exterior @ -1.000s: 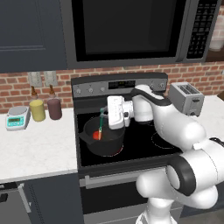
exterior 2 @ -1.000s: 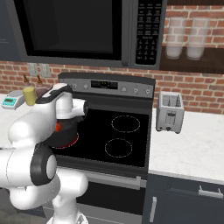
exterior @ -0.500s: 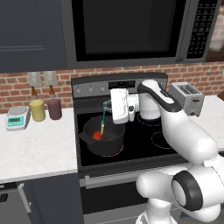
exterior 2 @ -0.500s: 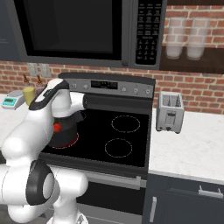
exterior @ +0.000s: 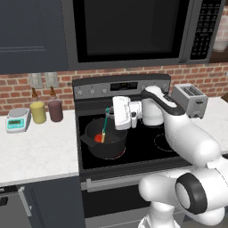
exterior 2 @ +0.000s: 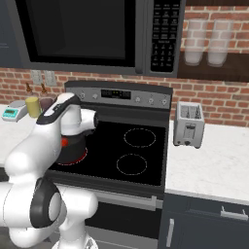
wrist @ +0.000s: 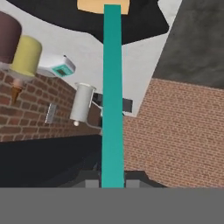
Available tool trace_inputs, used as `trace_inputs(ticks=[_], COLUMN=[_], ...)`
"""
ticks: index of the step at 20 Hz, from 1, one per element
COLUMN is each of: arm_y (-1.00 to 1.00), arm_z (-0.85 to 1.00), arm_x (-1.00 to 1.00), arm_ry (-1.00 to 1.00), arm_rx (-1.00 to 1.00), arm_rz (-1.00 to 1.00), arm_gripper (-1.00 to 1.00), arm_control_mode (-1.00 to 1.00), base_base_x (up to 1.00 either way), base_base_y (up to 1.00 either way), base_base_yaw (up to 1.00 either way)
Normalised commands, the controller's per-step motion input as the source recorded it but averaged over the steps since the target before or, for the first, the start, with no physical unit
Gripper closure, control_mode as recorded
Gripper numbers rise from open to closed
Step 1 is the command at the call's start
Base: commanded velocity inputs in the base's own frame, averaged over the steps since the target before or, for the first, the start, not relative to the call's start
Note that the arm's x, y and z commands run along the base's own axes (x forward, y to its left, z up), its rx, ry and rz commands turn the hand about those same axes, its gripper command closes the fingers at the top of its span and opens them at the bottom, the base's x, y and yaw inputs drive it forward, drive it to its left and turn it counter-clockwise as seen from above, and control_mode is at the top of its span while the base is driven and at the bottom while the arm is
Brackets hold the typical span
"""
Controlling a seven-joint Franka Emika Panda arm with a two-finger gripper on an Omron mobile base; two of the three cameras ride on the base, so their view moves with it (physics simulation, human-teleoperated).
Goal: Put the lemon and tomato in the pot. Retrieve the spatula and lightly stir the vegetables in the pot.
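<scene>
Left of the pot (exterior: 105, 143) on the white counter (exterior: 40, 156): a small scale (exterior: 18, 120), then a yellow jar (exterior: 38, 112) and a maroon jar (exterior: 55, 110) against the brick wall. Pot itself on the stove's (exterior: 133, 147) front left burner, tomato (exterior: 98, 139) resting inside. Spatula (exterior: 105, 125) standing tilted over the pot, tan blade down beside the tomato, teal handle pinched at its top by the gripper (exterior: 109, 114). Right of the pot, across the cooktop, a toaster (exterior: 190, 99).
</scene>
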Motion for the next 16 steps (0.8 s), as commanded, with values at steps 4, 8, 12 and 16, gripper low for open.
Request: trace_inputs(ticks=[4, 8, 12, 16], arm_y=[0.0, 0.0, -0.04, -0.08], arm_z=[-0.01, -0.1, -0.24, -0.28], arm_x=[0.06, 0.2, 0.22, 0.18], arm_ry=[0.0, 0.0, 0.0, 0.0], arm_rx=[0.1, 0.07, 0.01, 0.0], arm_rz=[0.1, 0.1, 0.07, 0.06], arm_gripper=[1.0, 1.0, 1.0, 1.0], arm_control_mode=[-1.0, -1.0, -1.0, -1.0], base_base_x=[0.0, 0.0, 0.0, 0.0], base_base_y=[0.0, 0.0, 0.0, 0.0], base_base_yaw=[0.0, 0.0, 0.0, 0.0])
